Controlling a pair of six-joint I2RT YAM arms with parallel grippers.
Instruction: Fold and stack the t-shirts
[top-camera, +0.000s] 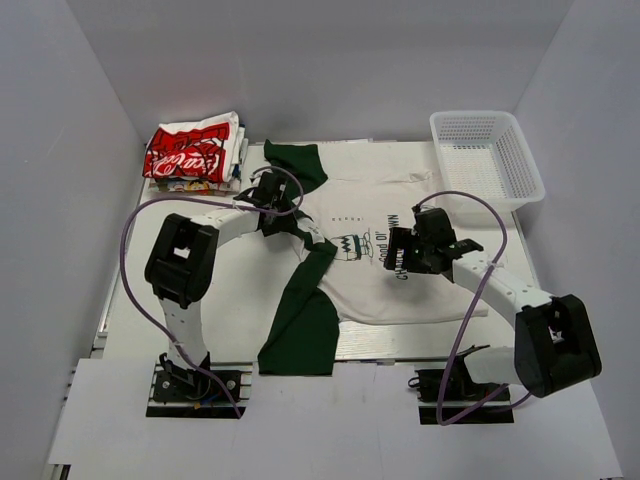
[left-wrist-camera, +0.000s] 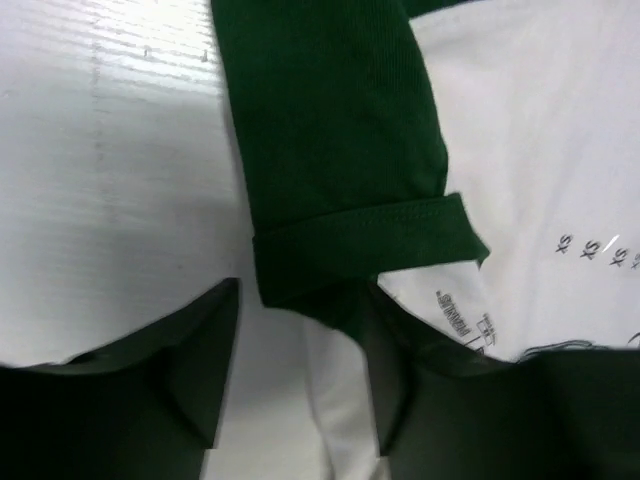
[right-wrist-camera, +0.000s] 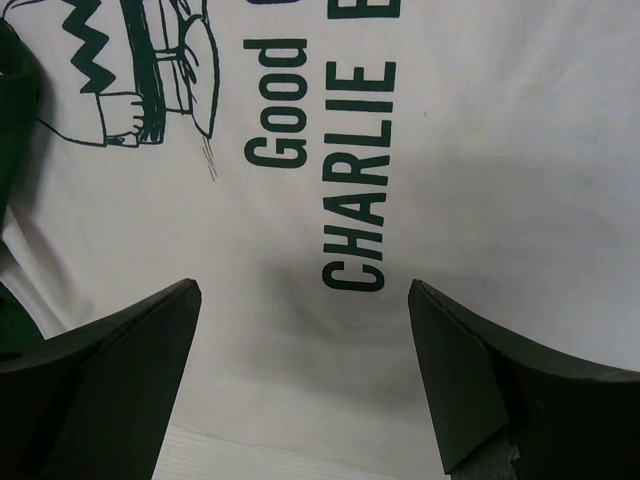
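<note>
Counter (top-camera: 235, 300): white and flat, boxed in by plain pale walls at left, back and right; two black-and-white arms bolted side by side at near edge.

Folded stack (top-camera: 195, 152): far left corner of counter; several tees piled flat, top one white with bold red print, face up.

Left claw (top-camera: 268, 190): at end of left arm, low over left side of spread tee, just on near side of far sleeve; close to folded stack but apart from it.

Left fingers (left-wrist-camera: 215, 340): parted to a medium gap, not clamped; dark green cuff (left-wrist-camera: 360, 240) lying between them on white cloth; left finger clear of cuff, contact at right finger impossible to tell.

Tee (top-camera: 400, 190): middle of counter, spread open, front up, unfolded; white body, sleeves toward left.

Far sleeve (top-camera: 298, 163): dark green, angled toward back of counter, near folded stack.

Near sleeve (top-camera: 305, 325): dark green, running down to near edge of counter, between the two arm bases.

Print (right-wrist-camera: 360, 170): dark green lettering, "Good" and "CHARLIE" readable, beside line drawing of a figure in a zigzag shirt (right-wrist-camera: 130, 80); on tee's chest.

Right claw (top-camera: 400, 250): at end of right arm, poised over print at tee's middle; spread wide, white cloth and lettering showing in the gap.

Basket (top-camera: 528, 160): white plastic mesh, upright in far right corner of counter, beyond right arm.
</note>
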